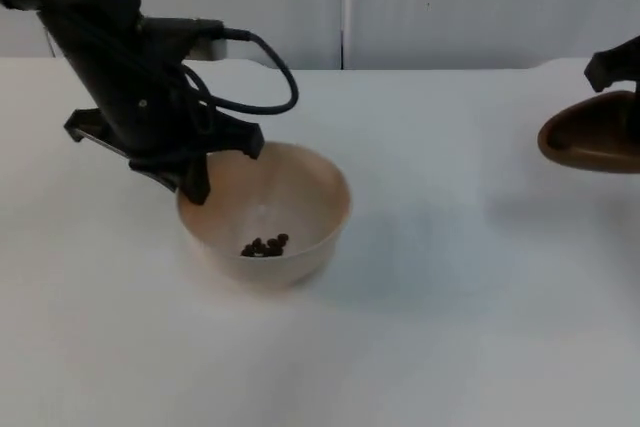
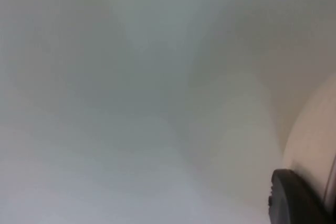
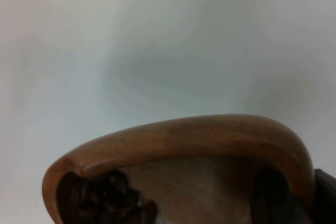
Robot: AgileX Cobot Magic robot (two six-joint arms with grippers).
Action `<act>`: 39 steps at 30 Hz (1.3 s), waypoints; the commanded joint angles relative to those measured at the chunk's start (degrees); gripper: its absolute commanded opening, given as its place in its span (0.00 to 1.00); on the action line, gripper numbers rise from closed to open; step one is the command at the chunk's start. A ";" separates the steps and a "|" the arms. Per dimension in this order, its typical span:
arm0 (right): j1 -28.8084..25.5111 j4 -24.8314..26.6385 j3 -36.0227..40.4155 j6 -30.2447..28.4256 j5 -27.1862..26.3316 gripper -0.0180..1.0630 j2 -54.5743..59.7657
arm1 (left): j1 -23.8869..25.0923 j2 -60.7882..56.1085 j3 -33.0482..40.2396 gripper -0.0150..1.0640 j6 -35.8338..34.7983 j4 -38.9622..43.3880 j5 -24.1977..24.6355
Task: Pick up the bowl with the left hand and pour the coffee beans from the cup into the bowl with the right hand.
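Note:
A beige bowl (image 1: 290,197) stands left of the table's middle, with a few dark coffee beans (image 1: 265,245) on its floor. My left gripper (image 1: 197,183) is shut on the bowl's left rim; one black fingertip (image 2: 294,199) lies against the pale bowl wall (image 2: 315,140) in the left wrist view. I cannot tell whether the bowl touches the table. At the table's right edge my right gripper (image 1: 622,97) is shut on a brown wooden cup (image 1: 590,137), held tilted above the table. The cup's rim (image 3: 184,135) curves over several beans (image 3: 105,200) still inside.
The white table (image 1: 450,297) stretches open between bowl and cup and toward the front. A grey partition wall (image 1: 430,7) closes the far side.

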 commanded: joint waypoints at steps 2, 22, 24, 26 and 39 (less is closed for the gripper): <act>-0.28 -1.40 0.30 1.35 -1.70 0.02 -0.43 | 2.18 -0.23 0.00 0.01 0.33 -0.96 -0.66; -0.28 -1.35 0.30 3.32 -7.68 0.02 10.56 | 4.59 3.27 0.00 0.01 2.09 -0.50 -0.81; -0.28 -1.35 0.30 3.47 -7.96 0.02 11.02 | 4.59 3.27 0.00 0.01 2.09 -0.50 -0.81; -0.28 -1.35 0.30 4.15 -8.83 0.02 12.31 | 4.59 3.25 0.00 0.01 2.09 -0.46 -1.05; 2.67 1.06 0.30 4.48 -13.87 0.02 16.28 | 4.59 3.25 0.00 0.01 2.73 -0.36 -1.02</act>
